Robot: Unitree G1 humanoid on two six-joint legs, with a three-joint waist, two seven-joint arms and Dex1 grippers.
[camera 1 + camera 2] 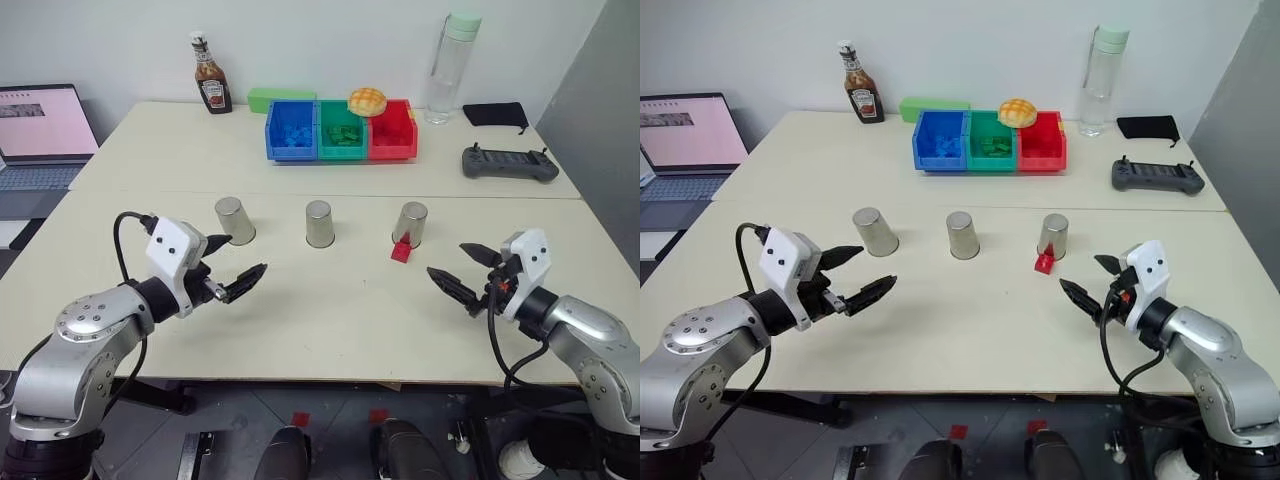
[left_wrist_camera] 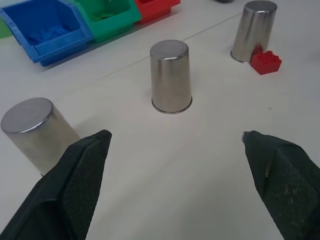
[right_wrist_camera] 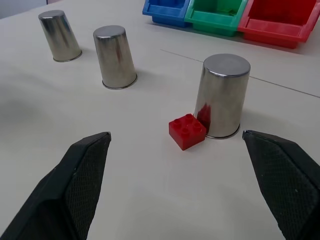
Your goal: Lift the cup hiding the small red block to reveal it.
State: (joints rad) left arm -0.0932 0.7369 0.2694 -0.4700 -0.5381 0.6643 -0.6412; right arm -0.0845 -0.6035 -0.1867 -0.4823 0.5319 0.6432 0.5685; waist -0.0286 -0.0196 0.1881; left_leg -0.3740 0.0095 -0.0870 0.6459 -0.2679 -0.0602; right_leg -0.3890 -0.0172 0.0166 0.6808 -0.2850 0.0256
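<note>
Three silvery metal cups stand upside down in a row on the table: left (image 1: pixel 234 220), middle (image 1: pixel 319 223) and right (image 1: pixel 410 223). The small red block (image 1: pixel 401 251) lies uncovered on the table, against the near side of the right cup's rim (image 3: pixel 224 95). No cup covers it. My left gripper (image 1: pixel 243 254) hovers open just in front of the left cup, holding nothing. My right gripper (image 1: pixel 447 259) is open and empty too, a little to the right of the block (image 3: pixel 187 131) and nearer the table's front edge.
Blue (image 1: pixel 291 130), green (image 1: pixel 343 131) and red (image 1: pixel 392 132) bins stand at the back with a bun (image 1: pixel 367 101) on top. A ketchup bottle (image 1: pixel 211 75), water bottle (image 1: pixel 450 68), controller (image 1: pixel 508 163) and laptop (image 1: pixel 40 135) lie around the edges.
</note>
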